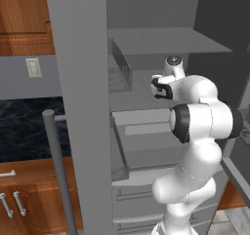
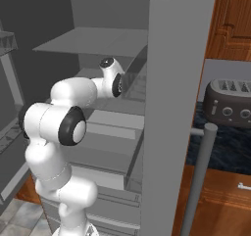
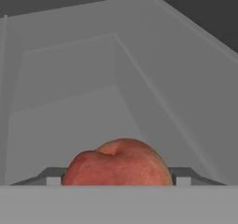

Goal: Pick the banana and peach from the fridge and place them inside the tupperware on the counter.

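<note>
No writing shows; the claw (image 3: 117, 181) brackets the peach (image 3: 117, 165), grip unclear, inside the fridge (image 3: 69, 79).

Round red-orange peach (image 3: 118, 165) (dimple upward) sits inside the grey fridge (image 3: 69, 79).

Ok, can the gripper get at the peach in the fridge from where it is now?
Probably yes. In the hand view the peach sits right between the fingertips of the gripper, with nothing in front of it. The fridge door stands open and the arm already reaches onto the shelf. Whether the jaws touch it I cannot tell.
</note>
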